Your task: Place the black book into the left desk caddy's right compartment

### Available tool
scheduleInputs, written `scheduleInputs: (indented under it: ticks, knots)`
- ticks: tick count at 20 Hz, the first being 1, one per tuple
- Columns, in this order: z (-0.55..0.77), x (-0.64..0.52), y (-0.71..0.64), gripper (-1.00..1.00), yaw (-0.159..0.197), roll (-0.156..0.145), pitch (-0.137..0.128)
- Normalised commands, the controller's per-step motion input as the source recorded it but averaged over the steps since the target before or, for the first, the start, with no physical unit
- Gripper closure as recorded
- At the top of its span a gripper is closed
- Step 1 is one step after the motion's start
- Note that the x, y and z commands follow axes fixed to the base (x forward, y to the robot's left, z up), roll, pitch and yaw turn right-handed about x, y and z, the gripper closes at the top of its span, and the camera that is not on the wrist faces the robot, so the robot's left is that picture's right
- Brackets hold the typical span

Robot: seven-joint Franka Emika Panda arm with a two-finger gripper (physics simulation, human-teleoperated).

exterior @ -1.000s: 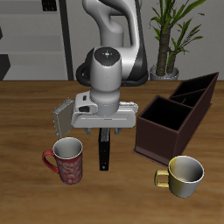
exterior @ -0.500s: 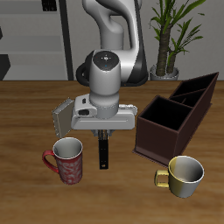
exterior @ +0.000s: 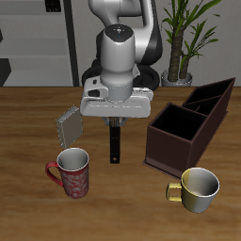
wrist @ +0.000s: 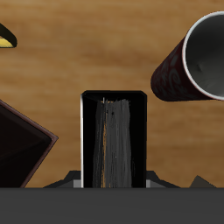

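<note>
you're holding the black book (exterior: 115, 144) upright, your fingers (exterior: 116, 123) clamped on its top end, and it's hanging clear above the tabletop (exterior: 28, 122). it's sitting between the red mug (exterior: 71, 172) and the left desk caddy (exterior: 188, 124), apart from both.

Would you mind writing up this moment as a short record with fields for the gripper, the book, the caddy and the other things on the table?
gripper: gripper shut on the black book, which hangs upright below it
black book: off the table, not yet in the caddy
left desk caddy: left desk caddy open-topped, dividers visible, nothing seen inside
grey book: grey book beside the gripper, standing upright, turned at an angle
mugs: red mug and yellow mug, both nearer the table's front edge
backdrop: potted plant behind the caddy
</note>
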Motion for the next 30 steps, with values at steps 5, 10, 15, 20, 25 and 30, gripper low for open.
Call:
scheduleInputs:
  ticks: [5,10,15,20,25,30]
  knots:
    - [0.88,-0.5,0.24,1.0,-0.034,-0.011,-0.086]
    - [0.57,-0.46,0.2,1.0,-0.055,-0.042,0.018]
    - [0.41,-0.39,0.25,1.0,0.006,0.002,-0.01]
    - [0.36,-0.27,0.44,1.0,0.007,-0.001,-0.018]
    - [0.24,-0.09,0.54,1.0,-0.026,0.014,-0.017]
    - [0.17,0.05,0.45,1.0,0.024,0.051,-0.023]
